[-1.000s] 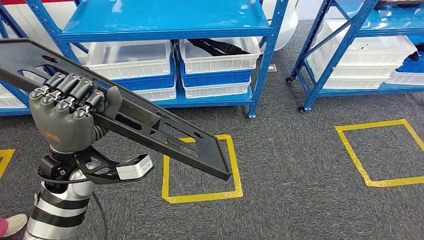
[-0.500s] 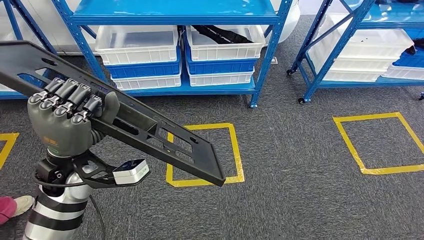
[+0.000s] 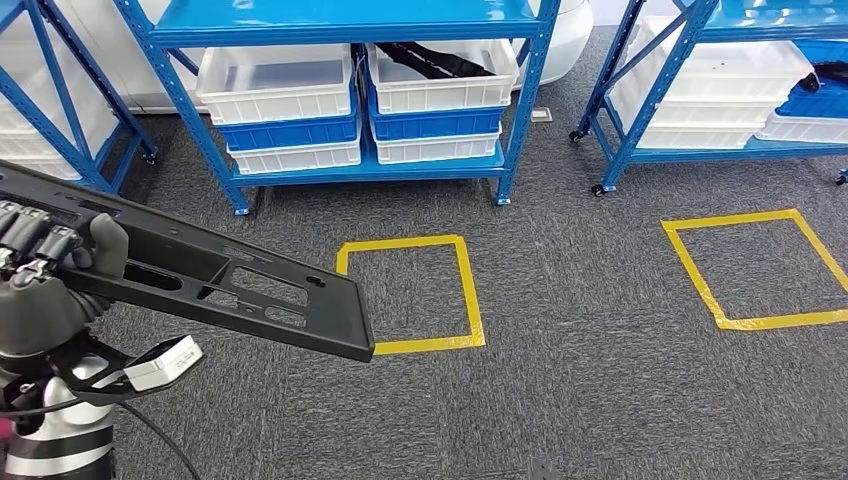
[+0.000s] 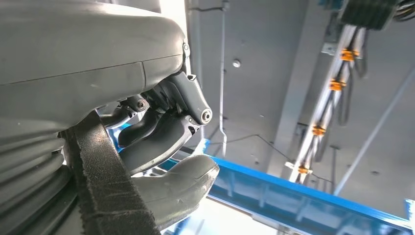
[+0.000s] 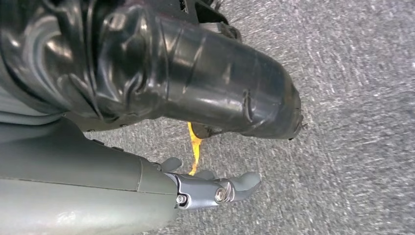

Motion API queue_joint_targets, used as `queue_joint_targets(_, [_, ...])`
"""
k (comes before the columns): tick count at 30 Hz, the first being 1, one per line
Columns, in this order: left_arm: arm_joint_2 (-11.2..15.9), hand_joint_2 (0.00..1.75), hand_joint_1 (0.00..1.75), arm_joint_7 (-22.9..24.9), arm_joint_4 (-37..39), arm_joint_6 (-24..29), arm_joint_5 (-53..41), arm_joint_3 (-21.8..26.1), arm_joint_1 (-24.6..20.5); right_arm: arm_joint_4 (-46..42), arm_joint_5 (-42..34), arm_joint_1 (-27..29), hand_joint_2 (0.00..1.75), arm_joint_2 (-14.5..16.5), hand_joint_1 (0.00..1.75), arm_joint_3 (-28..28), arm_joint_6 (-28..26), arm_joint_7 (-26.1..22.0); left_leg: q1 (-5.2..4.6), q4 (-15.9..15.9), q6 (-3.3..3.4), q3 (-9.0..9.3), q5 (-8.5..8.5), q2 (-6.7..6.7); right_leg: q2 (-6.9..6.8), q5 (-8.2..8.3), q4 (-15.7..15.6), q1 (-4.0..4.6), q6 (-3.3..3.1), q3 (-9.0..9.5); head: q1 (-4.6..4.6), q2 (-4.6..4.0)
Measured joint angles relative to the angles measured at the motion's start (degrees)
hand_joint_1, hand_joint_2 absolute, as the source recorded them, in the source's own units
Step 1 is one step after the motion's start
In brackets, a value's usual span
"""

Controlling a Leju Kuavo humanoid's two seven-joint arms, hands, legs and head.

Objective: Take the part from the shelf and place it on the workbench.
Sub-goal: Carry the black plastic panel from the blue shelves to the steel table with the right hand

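Left hand sits at 9 o'clock in the head view, fingers curled over the top face of the black part, thumb pressed on its near edge. Firm grip, part fully carried by that hand.

Part is a long flat black plastic panel with slotted cutouts. It runs from the hand toward 3 o'clock, free end dipping slightly and hanging over the grey carpet floor and the left edge of the yellow tape square at centre. In the air, not touching shelf or floor.

Left wrist view: thumb and dark fingers curled in, the part itself showing as a black strip held in the hand.

Right hand in the right wrist view: fingers stretched out loosely over the carpet, nothing in them.

Blue shelf rack at 12 o'clock with white and blue bins; one white bin holds dark parts. Second rack at 2 o'clock, second tape square at 3 o'clock.
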Motion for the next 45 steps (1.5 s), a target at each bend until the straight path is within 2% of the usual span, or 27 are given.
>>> queue_joint_targets(2, [-0.3, 1.75, 1.75, 0.0, 0.3, 0.0, -0.4, 0.6, -0.1, -0.1, -0.2, -0.2, 0.00, 0.0, 0.00, 0.0, -0.2, -0.6, 0.12, -6.0, -0.39, 3.93, -0.54, -0.40, -0.04, 0.44, 1.0, 0.24, 0.61, -1.27, -0.17, 0.00])
queue_joint_targets(3, [-0.5, 1.75, 1.75, 0.0, 0.5, 0.0, -0.7, 0.7, -0.2, -0.1, -0.4, -0.3, 0.00, 0.0, 0.00, 0.0, -0.2, -1.0, -0.01, -7.2, -0.32, 4.38, -1.21, -0.58, -0.01, 0.80, 1.2, 0.44, 1.05, -1.74, -0.24, 0.00])
queue_joint_targets(6, [-0.8, 1.75, 1.75, 0.5, 1.2, 0.0, -1.6, 0.6, -0.3, -0.1, -1.0, -0.3, 0.00, -0.1, 0.00, 0.0, -0.1, -2.0, -0.34, -7.7, 1.58, 3.17, -0.19, -0.36, 0.15, 1.35, 1.5, 0.48, 2.29, -2.93, -0.22, 0.00])
queue_joint_targets(7, [-0.8, 1.75, 1.75, 0.9, 1.3, 0.0, -1.9, 0.5, -0.3, -0.1, -1.1, -0.2, 0.00, -0.2, 0.00, 0.0, 0.0, -2.2, -0.39, -7.8, 2.48, 2.47, 0.45, -0.20, 0.18, 0.17, 2.5, 0.43, 2.26, -3.64, -0.12, 0.00])
queue_joint_targets(9, [-0.8, 1.75, 1.75, 1.7, 1.4, 0.0, -2.7, 0.1, -0.3, -0.1, -1.1, -0.1, 0.00, -0.3, 0.00, 0.0, 0.3, -2.7, -0.49, -7.9, 3.82, 0.72, 1.88, -0.01, 0.24, -4.55, 7.7, 0.37, 1.61, -5.55, 0.07, 0.00])
queue_joint_targets(11, [-0.9, 1.75, 1.75, 2.7, 1.6, 0.0, -3.2, -0.6, -0.3, -0.1, -1.1, 0.0, 0.00, -0.5, 0.00, 0.0, 0.8, -3.0, -0.69, -7.9, 4.27, -1.30, 3.43, 0.07, 0.26, -8.54, 14.8, 0.42, 1.40, -6.92, 0.17, 0.00])
queue_joint_targets(13, [-0.9, 1.75, 1.75, 3.9, 2.0, 0.0, -3.7, -1.7, -0.7, -0.1, -1.2, 0.0, 0.00, -0.6, 0.00, 0.0, 1.0, -3.0, -0.88, -7.9, 4.28, -3.38, 5.07, 0.16, 0.27, -8.25, 17.8, 0.53, 2.19, -5.94, 0.18, 0.00])
queue_joint_targets(15, [-0.8, 1.75, 1.75, 6.1, 2.4, 0.0, -4.6, -3.4, -1.9, -0.1, -1.5, -0.1, 0.00, -0.8, 0.00, 0.0, 1.3, -2.9, -0.98, -7.9, 4.13, -5.42, 6.87, 0.12, 0.27, -6.04, 13.5, 0.90, 2.58, -1.21, 0.19, 0.00])
queue_joint_targets(17, [-0.7, 1.75, 1.75, 8.6, 2.7, 0.0, -5.8, -5.3, -3.3, -0.2, -1.7, -0.3, 0.00, -1.0, 0.00, 0.0, 1.7, -2.8, -1.06, -8.1, 3.67, -6.69, 8.60, 0.07, 0.17, -7.03, 4.7, 1.47, 1.43, 5.16, 0.10, 0.00])
queue_joint_targets(18, [-0.6, 1.75, 1.75, 9.4, 2.8, 0.0, -6.1, -6.1, -3.8, -0.2, -1.8, -0.4, 0.00, -1.1, 0.00, 0.0, 1.8, -2.8, -1.00, -8.5, 3.33, -6.76, 9.43, 0.16, 0.19, -7.89, 1.5, 1.71, 0.75, 7.00, 0.12, 0.00])
queue_joint_targets(19, [-0.6, 1.75, 1.75, 9.9, 2.9, 0.0, -6.3, -6.8, -4.1, -0.3, -1.8, -0.4, 0.00, -1.1, 0.00, 0.0, 1.8, -2.8, -0.92, -9.1, 2.88, -6.60, 10.30, 0.30, 0.21, -8.31, -0.4, 1.90, 0.23, 7.68, 0.17, 0.00])
queue_joint_targets(21, [-0.3, 1.75, 1.75, 10.2, 3.0, 0.0, -6.4, -7.8, -4.7, -0.3, -1.8, -0.3, 0.00, -1.1, 0.00, 0.0, 1.8, -2.7, -0.78, -10.6, 2.05, -6.33, 11.60, 0.41, 0.33, -6.61, -1.2, 1.71, -0.42, 6.69, 0.37, 0.00])
queue_joint_targets(23, [0.0, 1.75, 1.75, 10.4, 3.1, 0.0, -6.3, -8.4, -5.1, -0.3, -1.8, -0.2, 0.00, -1.1, 0.00, 0.0, 1.8, -2.7, -0.79, -9.1, 1.52, -6.99, 8.16, 0.28, 0.28, -4.48, -1.8, 1.09, -1.26, 5.57, 0.33, 0.00])
queue_joint_targets(25, [0.3, 1.75, 1.75, 10.5, 3.2, 0.0, -6.2, -8.7, -5.2, -0.3, -1.8, -0.2, 0.00, -1.1, 0.00, 0.0, 1.8, -2.7, -0.68, -2.5, 1.07, -7.96, 1.12, 0.24, 0.19, -2.60, -1.9, 0.82, -1.75, 4.02, 0.27, 0.00])
queue_joint_targets(26, [0.4, 1.75, 1.75, 10.5, 3.3, 0.0, -6.2, -8.9, -5.3, -0.3, -1.8, -0.2, 0.00, -1.1, 0.00, 0.0, 1.8, -2.7, -0.60, 1.6, 0.77, -8.20, -1.18, 0.24, 0.12, -1.74, -1.8, 0.83, -1.74, 3.03, 0.25, 0.00])
queue_joint_targets(27, [0.5, 1.75, 1.75, 10.5, 3.3, 0.0, -6.2, -9.0, -5.3, -0.3, -1.9, -0.1, 0.00, -1.1, 0.00, 0.0, 1.8, -2.7, -0.50, 5.0, 0.51, -8.07, -1.89, 0.24, 0.07, -0.97, -1.7, 0.82, -1.69, 2.05, 0.27, 0.00])
queue_joint_targets(29, [0.6, 1.75, 1.75, 10.4, 3.5, 0.0, -6.3, -9.2, -5.4, -0.3, -2.1, -0.1, 0.00, -1.0, 0.00, 0.0, 1.8, -2.8, -0.20, 6.6, 0.07, -5.39, 0.19, 0.24, -0.01, 0.43, -1.4, 0.66, -1.31, -0.06, 0.26, 0.00])
queue_joint_targets(30, [0.7, 1.75, 1.75, 10.5, 3.5, 0.0, -6.4, -9.4, -5.6, -0.3, -2.4, -0.1, 0.00, -1.1, 0.00, 0.0, 1.9, -2.9, 0.03, 4.2, -0.16, -2.53, 1.17, 0.24, -0.02, 0.99, -1.0, 0.56, -1.00, -1.02, 0.25, 0.00])
queue_joint_targets(32, [0.8, 1.75, 1.75, 10.9, 3.4, 0.0, -6.8, -9.8, -6.5, -0.4, -3.0, -0.2, 0.00, -1.2, 0.00, 0.0, 1.9, -3.3, 0.15, -3.7, -0.40, 3.99, -0.26, 0.04, 0.05, 1.83, 0.0, 0.58, -0.18, -2.69, 0.28, 0.00])
queue_joint_targets(34, [1.1, 1.75, 1.75, 12.3, 3.3, 0.0, -7.4, -10.5, -7.8, -0.4, -3.4, -0.2, 0.00, -1.2, 0.00, -0.1, 2.1, -3.5, -0.24, -8.6, 0.32, 6.79, -2.53, -0.18, 0.06, 2.84, 0.4, 0.77, 0.64, -3.60, 0.41, 0.00])
queue_joint_targets(36, [1.6, 1.75, 1.75, 13.9, 3.3, 0.0, -7.7, -11.3, -9.3, -0.4, -3.7, -0.1, 0.00, -1.3, 0.00, -0.2, 2.3, -3.5, -0.57, -9.3, 1.85, 5.92, -1.78, 0.00, 0.03, 3.84, 0.2, 0.70, 1.36, -4.16, 0.49, 0.00])
queue_joint_targets(37, [1.9, 1.75, 1.75, 14.6, 3.3, 0.0, -7.9, -11.8, -10.1, -0.4, -3.8, -0.1, 0.00, -1.3, 0.00, -0.2, 2.5, -3.5, -0.63, -9.3, 2.62, 5.23, -1.02, 0.13, 0.06, 3.20, 0.6, 0.63, 1.44, -4.76, 0.53, 0.00])
queue_joint_targets(39, [2.2, 1.75, 1.75, 15.7, 3.3, 0.0, -8.4, -12.9, -11.4, -0.4, -4.0, 0.1, 0.00, -1.4, 0.00, -0.3, 2.7, -3.3, -0.49, -9.5, 3.70, 3.34, 0.74, 0.31, 0.18, -1.21, 4.7, 0.47, 0.90, -6.55, 0.76, 0.00])
queue_joint_targets(41, [2.5, 1.75, 1.75, 16.4, 3.3, 0.0, -8.8, -13.7, -12.1, -0.4, -4.1, 0.0, 0.00, -1.4, 0.00, -0.3, 2.9, -3.1, -0.56, -9.5, 3.99, 1.12, 2.50, 0.32, 0.27, -6.43, 12.0, 0.51, 0.44, -8.23, 0.96, 0.00])
queue_joint_targets(42, [2.6, 1.75, 1.75, 16.6, 3.3, 0.0, -8.9, -14.0, -12.2, -0.4, -4.1, 0.0, 0.00, -1.4, 0.00, -0.4, 2.9, -3.0, -0.60, -9.5, 3.95, -0.05, 3.37, 0.36, 0.27, -7.51, 15.3, 0.51, 0.67, -8.42, 0.96, 0.00])
queue_joint_targets(44, [2.8, 1.75, 1.75, 16.8, 3.3, 0.0, -9.0, -14.6, -12.2, -0.4, -4.3, 0.0, 0.00, -1.5, 0.00, -0.5, 2.9, -2.9, -0.65, -9.4, 3.77, -2.30, 5.13, 0.44, 0.27, -6.24, 17.5, 0.54, 1.76, -6.58, 0.98, 0.00])
queue_joint_targets(45, [2.8, 1.75, 1.75, 16.8, 3.3, 0.0, -9.0, -14.8, -12.3, -0.4, -4.3, 0.0, 0.00, -1.5, 0.00, -0.5, 2.9, -2.8, -0.66, -9.4, 3.61, -3.36, 6.01, 0.46, 0.27, -5.01, 15.8, 0.57, 2.17, -4.20, 0.97, 0.00])
